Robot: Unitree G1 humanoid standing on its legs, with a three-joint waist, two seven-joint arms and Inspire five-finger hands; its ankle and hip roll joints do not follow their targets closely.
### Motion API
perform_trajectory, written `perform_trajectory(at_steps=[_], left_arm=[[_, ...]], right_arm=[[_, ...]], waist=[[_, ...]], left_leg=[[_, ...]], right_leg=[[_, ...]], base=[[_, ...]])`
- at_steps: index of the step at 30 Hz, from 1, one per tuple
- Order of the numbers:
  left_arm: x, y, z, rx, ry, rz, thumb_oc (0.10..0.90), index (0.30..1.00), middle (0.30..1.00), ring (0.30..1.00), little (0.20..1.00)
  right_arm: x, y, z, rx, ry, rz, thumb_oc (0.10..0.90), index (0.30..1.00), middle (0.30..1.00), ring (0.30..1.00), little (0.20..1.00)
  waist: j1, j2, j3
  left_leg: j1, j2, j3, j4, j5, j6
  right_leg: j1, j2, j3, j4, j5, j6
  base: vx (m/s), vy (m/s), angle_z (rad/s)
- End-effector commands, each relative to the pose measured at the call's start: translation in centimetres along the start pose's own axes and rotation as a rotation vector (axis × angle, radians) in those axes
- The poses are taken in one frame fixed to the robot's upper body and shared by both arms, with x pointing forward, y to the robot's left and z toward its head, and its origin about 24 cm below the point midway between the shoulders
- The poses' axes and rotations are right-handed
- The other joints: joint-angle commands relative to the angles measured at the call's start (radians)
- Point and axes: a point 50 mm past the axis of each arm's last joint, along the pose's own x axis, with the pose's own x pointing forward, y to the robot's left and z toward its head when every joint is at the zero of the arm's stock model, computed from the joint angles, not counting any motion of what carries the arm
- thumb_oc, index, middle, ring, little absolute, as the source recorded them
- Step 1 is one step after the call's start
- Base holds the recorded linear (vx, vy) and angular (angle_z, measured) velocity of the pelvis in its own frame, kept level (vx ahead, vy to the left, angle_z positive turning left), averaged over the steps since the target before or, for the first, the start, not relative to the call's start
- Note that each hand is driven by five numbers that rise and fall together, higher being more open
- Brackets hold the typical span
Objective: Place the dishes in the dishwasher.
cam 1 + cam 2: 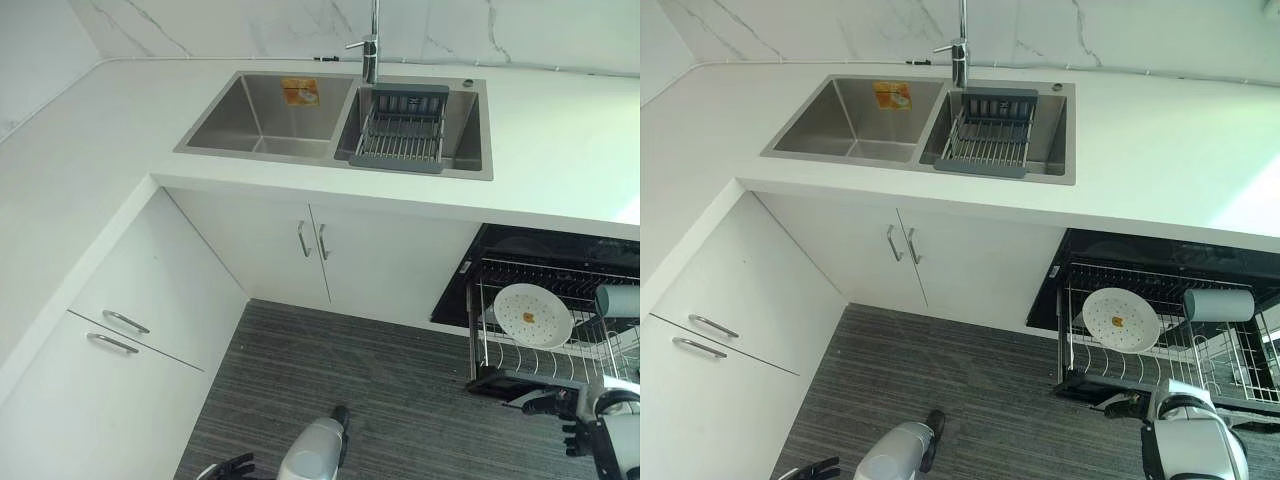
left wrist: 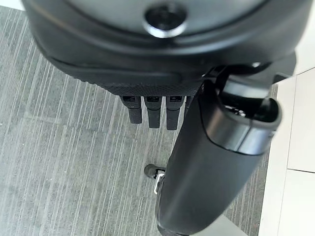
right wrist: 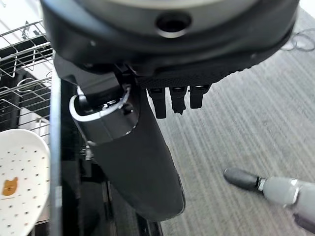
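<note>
Left eye view, looking down at a white L-shaped kitchen counter holding a double stainless sink with a grey drain basket in its right basin under the tap. Lower right, the open dishwasher's pulled-out wire rack holds a white dotted plate lying flat, face up, with a pale green cup lying on its side just beside it. Both hands hang low over the grey striped floor, holding nothing: the left hand with fingers straight and relaxed, and the right hand, likewise released, just beside the rack's front edge.
</note>
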Motion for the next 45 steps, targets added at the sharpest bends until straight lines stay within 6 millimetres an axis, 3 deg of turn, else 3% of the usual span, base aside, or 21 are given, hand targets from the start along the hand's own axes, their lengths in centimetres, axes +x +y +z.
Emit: perform_trajectory(at_steps=[1, 8, 9, 10, 11, 15, 22, 31, 35, 42, 43, 45], left_arm=[[-0.6, 2.3, 1.2, 0.036, -0.03, 0.048, 0.8, 0.9, 0.9, 0.9, 0.9], [-0.9, 3.3, 1.6, 0.036, -0.052, 0.068, 0.8, 0.9, 0.9, 0.9, 0.9], [-1.0, 3.6, 1.6, 0.033, -0.054, 0.079, 0.8, 0.9, 0.9, 0.9, 0.9], [-1.0, 3.6, 1.7, 0.034, -0.057, 0.079, 0.8, 0.9, 0.9, 0.9, 0.9], [-1.2, 4.0, 1.8, 0.028, -0.059, 0.093, 0.8, 0.9, 0.9, 0.9, 0.9], [-1.4, 4.7, 2.1, 0.024, -0.07, 0.115, 0.8, 0.9, 0.9, 0.9, 0.9], [-1.5, 4.9, 1.7, 0.019, -0.072, 0.102, 0.8, 0.9, 0.9, 0.9, 0.9], [-1.4, 4.3, 1.1, 0.02, -0.073, 0.07, 0.8, 0.9, 0.9, 0.9, 0.9], [-1.2, 3.9, 1.4, 0.014, -0.091, 0.053, 0.8, 0.9, 0.9, 0.9, 0.9], [-0.9, 3.2, 1.7, 0.004, -0.129, 0.034, 0.8, 0.9, 0.9, 0.9, 0.9], [-0.9, 3.1, 1.8, -0.007, -0.143, 0.038, 0.8, 0.9, 0.9, 0.9, 0.9], [-0.9, 3.0, 1.7, -0.02, -0.153, 0.047, 0.8, 0.9, 0.9, 0.9, 0.9]], right_arm=[[-6.1, -5.6, 10.1, 0.029, -0.416, -0.154, 0.8, 0.9, 0.9, 0.9, 0.9], [-12.3, -8.8, 15.5, 0.071, -0.638, -0.223, 0.8, 0.9, 0.9, 0.9, 0.9], [-13.5, -9.3, 16.3, 0.08, -0.684, -0.237, 0.8, 0.9, 0.9, 0.9, 0.9], [-13.9, -9.5, 16.5, 0.086, -0.697, -0.243, 0.8, 0.9, 0.9, 0.9, 0.9], [-15.1, -9.8, 17.3, 0.116, -0.754, -0.25, 0.8, 0.9, 0.9, 0.9, 0.9], [-19.5, -10.9, 19.7, 0.266, -0.944, -0.247, 0.8, 0.9, 0.9, 0.9, 0.9], [-25.2, -11.1, 21.8, 0.416, -1.251, -0.291, 0.8, 0.9, 0.9, 0.9, 0.9], [-25.2, -9.5, 22.0, 0.401, -1.364, -0.241, 0.8, 0.9, 0.9, 0.9, 0.9], [-24.8, -7.8, 22.0, 0.393, -1.396, -0.194, 0.8, 0.9, 0.9, 0.9, 0.9], [-20.2, -3.1, 20.3, 0.272, -1.344, -0.023, 0.8, 0.9, 0.9, 0.9, 0.9], [-18.4, -0.6, 19.0, 0.208, -1.307, 0.093, 0.8, 0.9, 0.9, 0.9, 0.9], [-16.8, 2.1, 17.2, 0.155, -1.289, 0.2, 0.8, 0.9, 0.9, 0.9, 0.9]], waist=[[0.042, -0.007, -0.039], [0.07, -0.016, -0.026], [0.074, -0.021, -0.028], [0.074, -0.019, -0.024], [0.08, -0.023, -0.025], [0.092, -0.026, -0.023], [0.097, -0.016, -0.024], [0.096, 0.005, -0.024], [0.087, 0.011, -0.021], [0.054, -0.012, -0.026], [0.03, -0.023, -0.028], [0.004, -0.035, -0.029]], left_leg=[[0.053, 0.039, -0.033, -0.022, -0.091, -0.032], [0.029, 0.029, -0.058, -0.022, -0.084, -0.03], [0.035, 0.032, -0.065, -0.022, -0.105, -0.036], [0.022, 0.026, -0.064, -0.022, -0.083, -0.03], [0.032, 0.032, -0.068, -0.022, -0.106, -0.037], [0.015, 0.027, -0.077, -0.022, -0.104, -0.036], [-0.008, 0.02, -0.075, -0.022, -0.106, -0.032], [-0.03, 0.021, -0.058, -0.022, -0.107, -0.032], [-0.038, 0.029, -0.04, -0.022, -0.106, -0.034], [-0.017, 0.062, -0.003, -0.022, -0.115, -0.041], [-0.024, 0.071, 0.013, -0.022, -0.091, -0.033], [-0.013, 0.087, 0.029, -0.022, -0.095, -0.034]], right_leg=[[-0.018, 0.012, 0.023, 0.02, -0.006, 0.018], [-0.021, 0.003, 0.017, 0.02, 0.008, 0.023], [-0.013, 0.007, 0.027, 0.02, -0.011, 0.035], [-0.022, 0.0, 0.015, 0.02, 0.01, 0.024], [-0.011, 0.006, 0.028, 0.02, -0.01, 0.037], [-0.012, 0.0, 0.024, 0.02, -0.008, 0.038], [-0.025, -0.01, 0.026, 0.02, -0.007, 0.04], [-0.044, -0.021, 0.025, 0.02, -0.007, 0.039], [-0.055, -0.02, 0.031, 0.02, -0.011, 0.035], [-0.053, 0.003, 0.041, 0.02, -0.016, 0.026], [-0.068, 0.009, 0.037, 0.02, 0.001, 0.01], [-0.071, 0.029, 0.055, 0.02, -0.009, 0.004]], base=[[0.09, 0.007, 0.13], [0.08, -0.016, 0.07], [0.06, -0.018, 0.07], [0.17, -0.066, 0.13], [0.07, -0.025, 0.11], [0.1, -0.03, 0.06], [0.03, 0.012, 0.08], [-0.02, 0.03, -0.04], [-0.08, 0.034, -0.11], [-0.08, -0.023, -0.07], [-0.18, -0.045, -0.18], [-0.17, -0.096, -0.1]])
